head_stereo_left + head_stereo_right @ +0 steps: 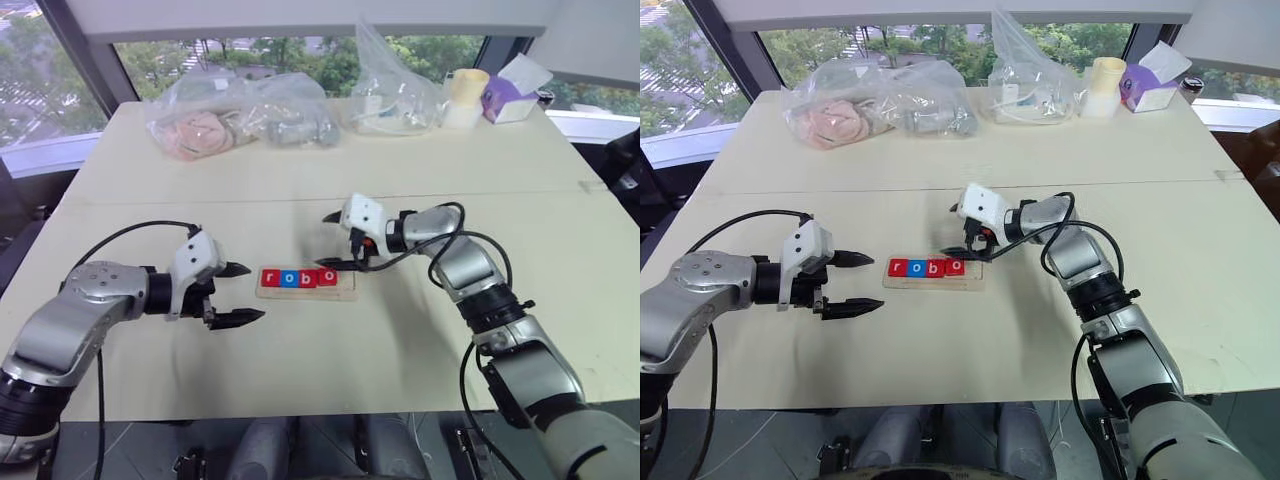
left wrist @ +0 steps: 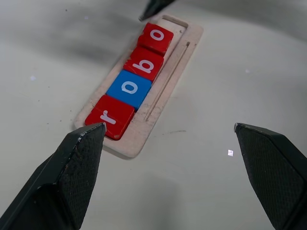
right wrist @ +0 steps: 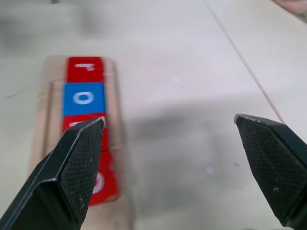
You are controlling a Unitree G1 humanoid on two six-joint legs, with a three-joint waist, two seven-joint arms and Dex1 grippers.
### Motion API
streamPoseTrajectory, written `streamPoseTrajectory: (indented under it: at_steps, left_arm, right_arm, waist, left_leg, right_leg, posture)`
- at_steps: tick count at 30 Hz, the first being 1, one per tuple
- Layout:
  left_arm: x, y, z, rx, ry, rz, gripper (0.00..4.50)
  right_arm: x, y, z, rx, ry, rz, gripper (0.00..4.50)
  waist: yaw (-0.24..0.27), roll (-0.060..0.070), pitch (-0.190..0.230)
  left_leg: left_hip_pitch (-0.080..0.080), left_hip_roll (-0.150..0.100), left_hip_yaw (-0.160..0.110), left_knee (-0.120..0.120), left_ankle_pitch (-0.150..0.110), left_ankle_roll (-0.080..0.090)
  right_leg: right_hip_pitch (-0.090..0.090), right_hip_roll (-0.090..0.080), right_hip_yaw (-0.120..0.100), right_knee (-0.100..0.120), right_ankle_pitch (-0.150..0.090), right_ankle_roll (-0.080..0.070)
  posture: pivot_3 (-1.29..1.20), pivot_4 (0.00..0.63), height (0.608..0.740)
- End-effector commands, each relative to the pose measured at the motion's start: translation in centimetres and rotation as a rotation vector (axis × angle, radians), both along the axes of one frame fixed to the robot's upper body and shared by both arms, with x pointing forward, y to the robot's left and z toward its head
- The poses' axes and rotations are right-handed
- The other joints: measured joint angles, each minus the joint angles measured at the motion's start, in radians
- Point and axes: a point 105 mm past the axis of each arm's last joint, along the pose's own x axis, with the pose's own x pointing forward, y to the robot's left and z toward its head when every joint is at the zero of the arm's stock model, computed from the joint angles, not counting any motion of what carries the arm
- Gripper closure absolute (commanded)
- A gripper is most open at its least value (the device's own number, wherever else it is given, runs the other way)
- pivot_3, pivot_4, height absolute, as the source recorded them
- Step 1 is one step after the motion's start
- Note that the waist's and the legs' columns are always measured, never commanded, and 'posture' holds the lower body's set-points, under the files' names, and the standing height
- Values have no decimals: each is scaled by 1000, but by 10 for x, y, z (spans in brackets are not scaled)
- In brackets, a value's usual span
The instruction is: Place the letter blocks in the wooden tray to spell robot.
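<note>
Left eye view: wooden tray (image 1: 305, 290) lengthwise left-to-right, r-end toward wide left pincer (image 1: 240, 293), right pincer (image 1: 337, 241) wide, empty.

white letter r on a red block (image 2: 109, 116), o on a blue block (image 2: 129, 88), b on red (image 2: 144, 63), o on red (image 2: 156, 37), all inside the wooden tray (image 2: 165, 79)

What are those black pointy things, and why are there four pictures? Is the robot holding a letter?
They are a robot's pinchers. Two pictures come from its head, looking down at the table. The other two come from small cameras on its wrists. The left gripper and the right gripper are both open and hold nothing. Between them lies the wooden tray with four letter blocks in it: red r, blue o, red b, red o. Plastic bags sit at the far end.
</note>
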Motion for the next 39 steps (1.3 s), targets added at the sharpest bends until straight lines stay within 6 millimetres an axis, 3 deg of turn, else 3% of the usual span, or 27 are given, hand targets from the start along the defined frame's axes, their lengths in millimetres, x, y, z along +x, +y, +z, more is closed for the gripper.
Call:
streamPoseTrajectory:
  at_steps: [1, 8, 14, 22, 24, 27, 29, 33, 39]
  left_arm:
    - [2, -1, 9, -6, -45, -6, 0]
    - [3, -1, 9, -6, -47, -7, 0]
    - [3, -2, 9, -9, -47, -3, 0]
    - [4, -3, 8, -13, -49, -2, 0]
    - [4, -4, 10, -16, -53, -4, 0]
    - [1, -8, 17, -51, -58, -14, 0]
    - [0, -11, 22, -76, -60, -23, 0]
    - [1, -29, 39, -157, -77, -74, 0]
    - [15, -46, 48, -243, -108, -80, 0]
  right_arm:
    - [14, -7, -1, -11, -53, -77, 47]
    - [14, -5, -18, -72, -74, -41, 47]
    - [5, 2, -8, -30, -77, 10, 47]
    - [4, -3, -5, -24, -94, -21, 47]
    - [13, -14, 7, 27, -113, -113, 47]
    - [27, -45, 34, 186, -106, -354, 47]
    - [27, -63, 41, 244, -93, -468, 47]
    - [14, -104, 33, 354, 32, -772, 47]
    - [-7, -103, 6, 353, 146, -888, 47]
  waist:
    - [0, 0, 0]
    - [-4, 0, 0]
    - [-4, 0, 0]
    - [-3, 0, 0]
    - [-2, 0, 0]
    - [3, 0, 0]
    - [5, 0, 0]
    - [10, 0, 0]
    - [-5, 1, -1]
  left_leg:
    - [0, 0, 0, 0, 0, 0]
    - [0, 0, 0, 0, 0, 0]
    - [0, 0, 0, 0, 0, 0]
    - [0, 0, 0, 0, 1, -1]
    - [0, 0, 0, 0, 1, -1]
    - [0, 0, 0, 0, 1, -1]
    - [0, 0, 0, 0, 1, -1]
    - [0, 0, -2, 0, 1, -1]
    - [1, 0, 1, 0, 1, -1]
  right_leg:
    - [0, 0, 0, 0, 0, 0]
    - [0, 0, 0, 0, 0, 0]
    - [0, 1, 0, 1, 0, 0]
    - [0, 1, 0, 1, 0, 0]
    - [0, 1, 0, 1, 0, 0]
    - [-1, 0, 0, 1, 0, 0]
    - [-1, 0, 0, 1, 0, 0]
    - [0, 0, 0, 2, 0, 0]
    - [-2, 0, 2, 5, 0, 0]
  posture:
    - [0, 150, 740]
    - [0, 150, 740]
    - [0, 150, 740]
    - [0, 150, 740]
    - [0, 150, 740]
    - [0, 150, 740]
    - [0, 150, 740]
    - [0, 150, 740]
    - [0, 150, 740]
